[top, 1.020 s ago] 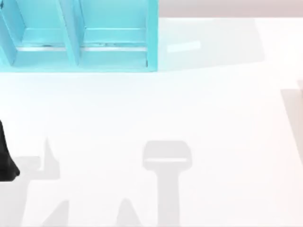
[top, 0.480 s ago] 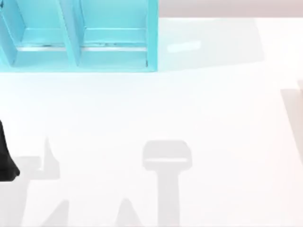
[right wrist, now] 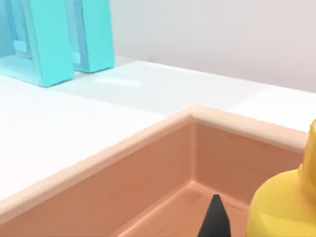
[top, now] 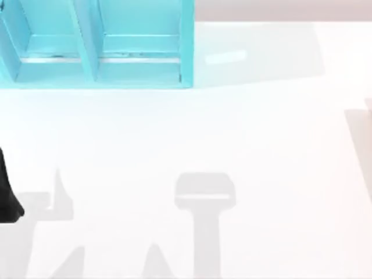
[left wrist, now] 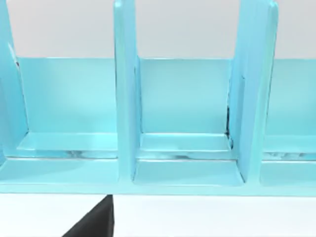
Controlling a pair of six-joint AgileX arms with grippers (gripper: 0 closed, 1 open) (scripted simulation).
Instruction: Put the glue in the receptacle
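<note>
Glue (right wrist: 284, 207): inside wooden tray (right wrist: 148, 148), near its corner | right claw: grip state cannot be told | left arm (top: 7, 195): parked at bench (top: 232, 133) left edge, facing blue rack (left wrist: 187, 148)

The glue (right wrist: 284, 207) was plain yellow inside a peach-orange receptacle (right wrist: 148, 148), the divided rack (top: 93, 58) was turquoise, and the table (top: 232, 133) was white
</note>
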